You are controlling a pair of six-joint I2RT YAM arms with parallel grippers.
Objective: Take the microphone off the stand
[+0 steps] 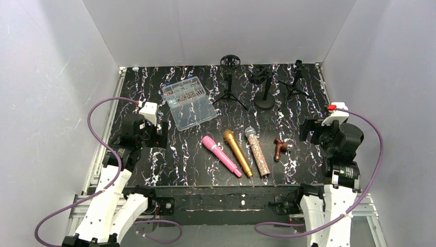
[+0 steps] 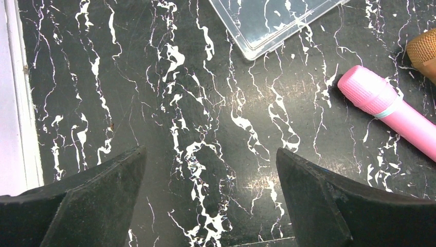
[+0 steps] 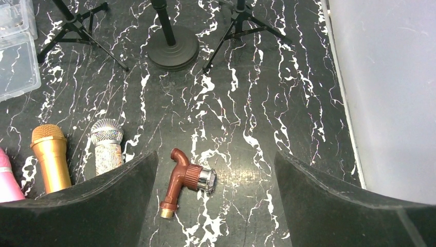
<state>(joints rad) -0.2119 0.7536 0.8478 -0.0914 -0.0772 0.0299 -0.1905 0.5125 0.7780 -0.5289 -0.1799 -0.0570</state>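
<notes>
left fingers wide, arm folded | right fingers wide, arm folded

A black table veined with white marbling fills the middle of the booth. Plain white walls close it in: one on the left, one at the back, one on the right. A pale metal rail borders the table's left edge. Soft, even light leaves hardly any shadows.

The wide-spread right pincer frames a brown tap.
</notes>
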